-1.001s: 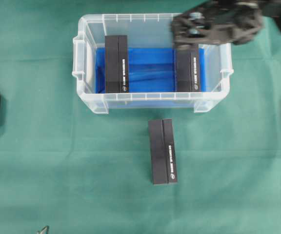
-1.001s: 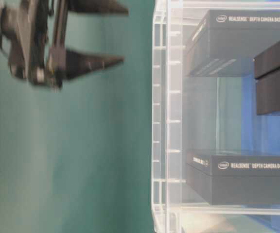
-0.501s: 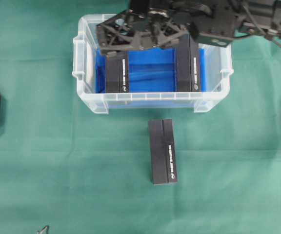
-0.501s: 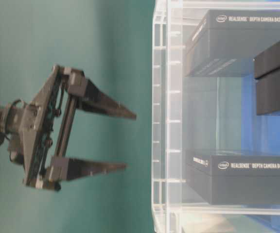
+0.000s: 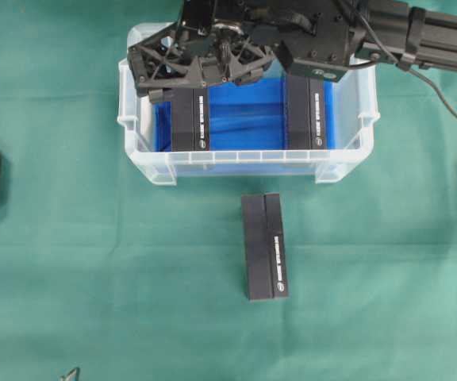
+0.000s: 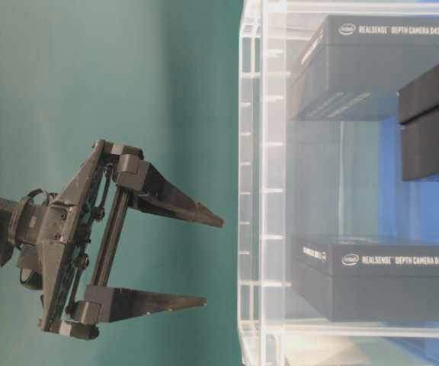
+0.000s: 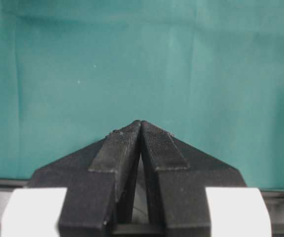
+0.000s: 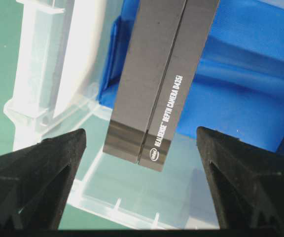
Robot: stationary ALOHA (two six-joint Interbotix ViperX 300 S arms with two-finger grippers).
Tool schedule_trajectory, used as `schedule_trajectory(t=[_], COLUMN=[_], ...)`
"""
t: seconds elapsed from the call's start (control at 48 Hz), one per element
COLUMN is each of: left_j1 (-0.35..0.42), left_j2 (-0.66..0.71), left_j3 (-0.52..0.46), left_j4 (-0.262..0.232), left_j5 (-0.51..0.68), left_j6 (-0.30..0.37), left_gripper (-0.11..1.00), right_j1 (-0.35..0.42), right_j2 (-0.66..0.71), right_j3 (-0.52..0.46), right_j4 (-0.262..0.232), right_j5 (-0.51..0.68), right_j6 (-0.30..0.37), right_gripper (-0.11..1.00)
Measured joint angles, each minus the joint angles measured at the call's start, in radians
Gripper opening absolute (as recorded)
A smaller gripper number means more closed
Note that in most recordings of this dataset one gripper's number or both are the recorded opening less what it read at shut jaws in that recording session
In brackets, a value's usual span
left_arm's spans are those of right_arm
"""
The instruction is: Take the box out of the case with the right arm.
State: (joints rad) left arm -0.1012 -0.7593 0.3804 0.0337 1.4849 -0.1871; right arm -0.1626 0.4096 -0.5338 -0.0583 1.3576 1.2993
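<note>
Presently: case (image 5: pixel 137 127), clear plastic with blue floor, on green cloth (image 5: pixel 94 278). Inside it, left box (image 5: pixel 190 119) and right box (image 5: pixel 306 111), both black, well apart. Third black box (image 5: pixel 264 246) lies outside, near the case's front wall. Right gripper (image 5: pixel 205 67) above the left box, jaws spread wide, holding nothing. Left gripper (image 7: pixel 141 129): fingertips together, empty.

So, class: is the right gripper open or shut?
Open: the right gripper has its fingers spread wide either side of the box, touching nothing.
</note>
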Motion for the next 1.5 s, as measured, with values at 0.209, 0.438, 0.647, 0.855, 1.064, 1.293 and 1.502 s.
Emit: schedule_trajectory(t=[0.209, 0.438, 0.647, 0.855, 1.064, 1.293, 1.502], left_j1=[-0.002, -0.002, 0.000, -0.002, -0.002, 0.000, -0.002], left_j2=[0.000, 0.002, 0.002, 0.002, 0.002, 0.002, 0.002], left_j3=[0.000, 0.000, 0.000, 0.000, 0.000, 0.000, 0.000], left_j4=[0.000, -0.002, 0.000, 0.000, 0.000, 0.000, 0.000], left_j5=[0.000, 0.002, 0.000, 0.002, 0.002, 0.000, 0.002], left_j6=[0.000, 0.000, 0.000, 0.000, 0.000, 0.000, 0.000], left_gripper=[0.00, 0.00, 0.00, 0.00, 0.00, 0.00, 0.00], right_j1=[0.000, 0.002, 0.000, 0.000, 0.000, 0.002, 0.002], right_j2=[0.000, 0.002, 0.002, 0.002, 0.002, 0.000, 0.000], right_j3=[0.000, 0.000, 0.000, 0.000, -0.002, -0.002, 0.000], right_j4=[0.000, 0.000, 0.000, 0.000, -0.002, -0.003, -0.005], right_j5=[-0.002, -0.008, -0.012, -0.012, -0.012, -0.014, -0.018], right_j6=[0.000, -0.003, -0.003, -0.003, -0.005, -0.003, -0.003], right_gripper=[0.92, 0.92, 0.92, 0.92, 0.93, 0.93, 0.93])
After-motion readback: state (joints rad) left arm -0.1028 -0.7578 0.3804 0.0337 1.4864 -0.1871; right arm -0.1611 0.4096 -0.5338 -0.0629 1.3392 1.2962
